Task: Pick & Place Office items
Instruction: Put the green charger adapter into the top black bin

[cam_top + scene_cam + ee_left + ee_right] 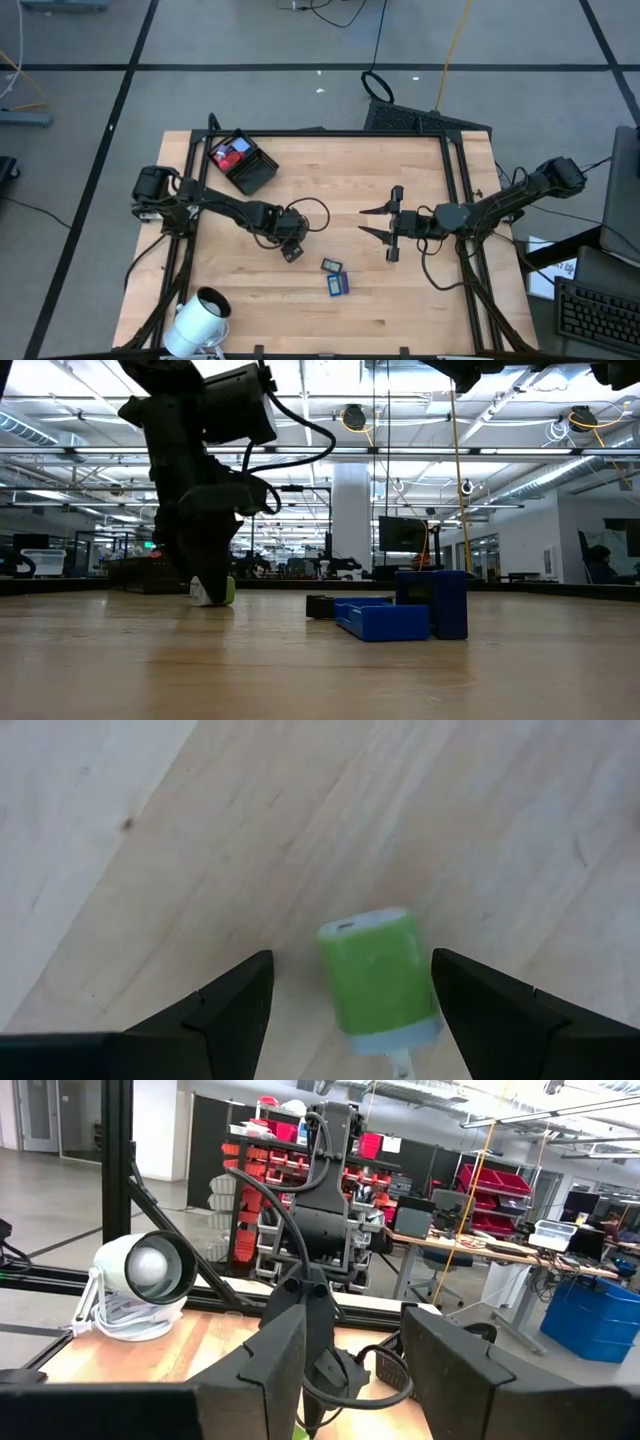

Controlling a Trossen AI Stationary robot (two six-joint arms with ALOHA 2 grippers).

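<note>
A green-and-white office item (378, 978) lies flat on the wooden table. My left gripper (351, 954) points down over it, open, one finger on each side of it and one of them very close to it. In the high view the left gripper (292, 248) is left of the table's middle. Two blue office items (336, 276) lie on the table to its right and nearer the front, and show in the low view (400, 615). My right gripper (374, 222) hovers open at mid-table, holding nothing.
A black compartmented tray (256, 172) with red and blue items in it stands at the far left. A large white cylinder (203, 318) lies at the near left corner. Bare wood spreads between the two grippers and along the near edge.
</note>
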